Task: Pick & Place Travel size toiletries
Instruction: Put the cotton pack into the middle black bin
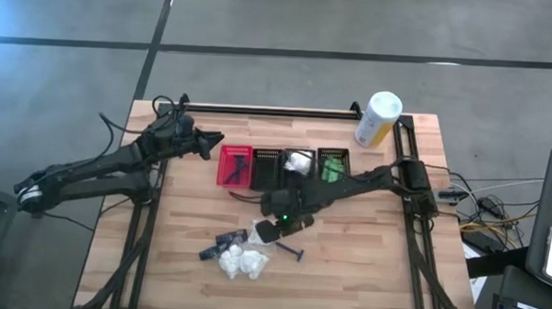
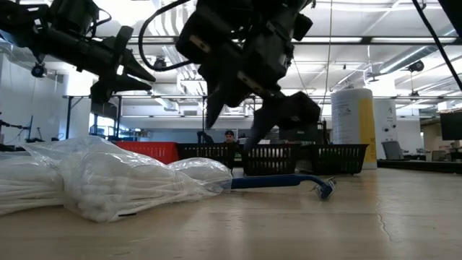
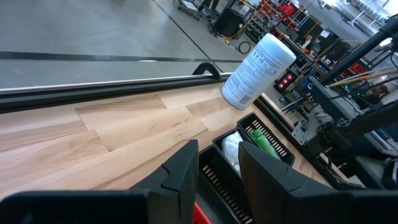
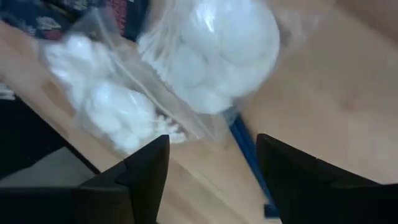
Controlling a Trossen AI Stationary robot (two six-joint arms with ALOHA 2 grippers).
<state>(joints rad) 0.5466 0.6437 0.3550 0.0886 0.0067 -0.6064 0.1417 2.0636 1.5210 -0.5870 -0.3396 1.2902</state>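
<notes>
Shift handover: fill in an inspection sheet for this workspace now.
Surface: wooden table, bare in places.
Job's things: white bundles and blue razor loose on table; green packets in a basket.
Clutter: white canister at the back edge.
Grippers: left gripper hovers by red basket, open, empty; right gripper open above the bundles.
Cables: bundle off the table's right side.
Surroundings: concrete floor, laptop.

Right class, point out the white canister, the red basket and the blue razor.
canister [image 1: 377, 119], high view, middle of its side.
red basket [image 1: 235, 166], high view, its mesh floor.
razor [image 2: 278, 182], low view, middle of its blue handle.
</notes>
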